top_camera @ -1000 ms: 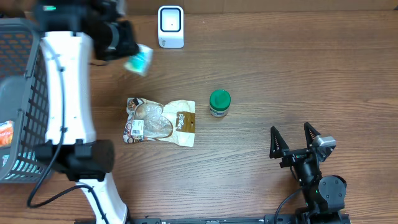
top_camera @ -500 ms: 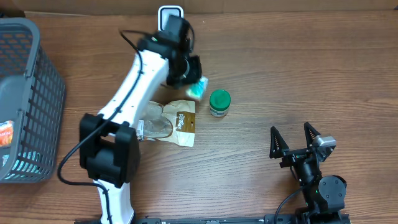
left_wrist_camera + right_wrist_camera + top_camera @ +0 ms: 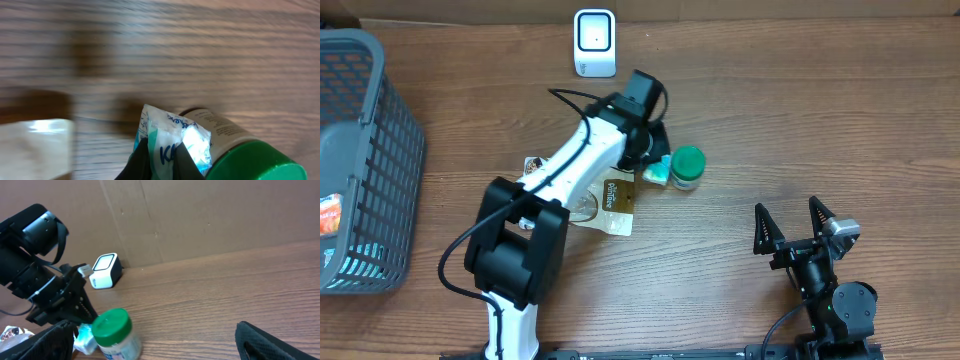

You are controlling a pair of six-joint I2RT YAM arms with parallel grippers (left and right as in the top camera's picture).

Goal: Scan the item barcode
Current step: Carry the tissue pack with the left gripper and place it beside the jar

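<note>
Your left gripper (image 3: pixel 655 163) is clenched on one small white-and-teal plastic packet (image 3: pixel 175 142) with blue lettering, low over the brown wooden table (image 3: pixel 770 100). The two black fingers (image 3: pixel 142 162) pinch the packet's lower edge, as the left wrist view shows. That packet is the only thing either arm holds.

Just beyond the jaws stands one squat clear jar with a green screw lid (image 3: pixel 687 167). It is upright, and the packet's far corner looks to rest against its side. On the other side of the jaws, under the white arm, lies one flat cream-and-clear snack pouch with a brown label (image 3: pixel 612 197). It is near the fingers, but you cannot tell whether it touches them.

One white box-shaped barcode scanner (image 3: pixel 594 42) sits at the table's back edge. It is well apart from the jaws, and none of the views shows which way the packet's barcode faces. One grey plastic mesh basket (image 3: pixel 375 130) stands at the far left, well away from the jaws, with one orange-labelled item (image 3: pixel 328 215) showing at its edge.

Your right gripper (image 3: pixel 787 206) rests near the table's front edge, its two fingers spread wide with nothing between them. It is well apart from the jar, the packet and the left jaws.
</note>
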